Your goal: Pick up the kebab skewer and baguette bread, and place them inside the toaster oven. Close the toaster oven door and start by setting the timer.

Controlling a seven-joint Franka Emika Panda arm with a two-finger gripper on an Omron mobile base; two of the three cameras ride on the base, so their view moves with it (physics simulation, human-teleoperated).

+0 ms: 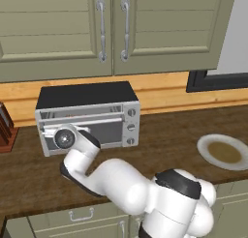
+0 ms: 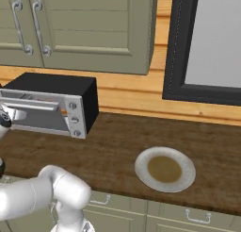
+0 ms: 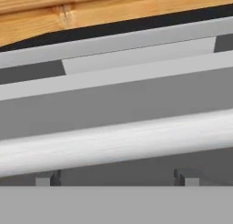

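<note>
Wide-open gripper [image 3: 117,177] is facing the silver bar handle [image 3: 116,143] of the boxy silver-grey toaster oven [image 1: 89,117] mid-frame; it should be pushing squarely.

The toaster oven door [image 1: 85,128] blocks the way at 12 o'clock; at 3 o'clock the tabletop [image 1: 169,135] is free until the plate [image 1: 224,151].

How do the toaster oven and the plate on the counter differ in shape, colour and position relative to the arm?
The toaster oven is boxy, silver-grey with a black top; the plate is round, flat and pale with a brownish centre. The toaster oven stands at the back against the wooden wall; the plate lies nearer the counter's front edge. The arm reaches to the toaster oven's door; the plate sits apart, to the right. Both rest on the same brown counter.
</note>
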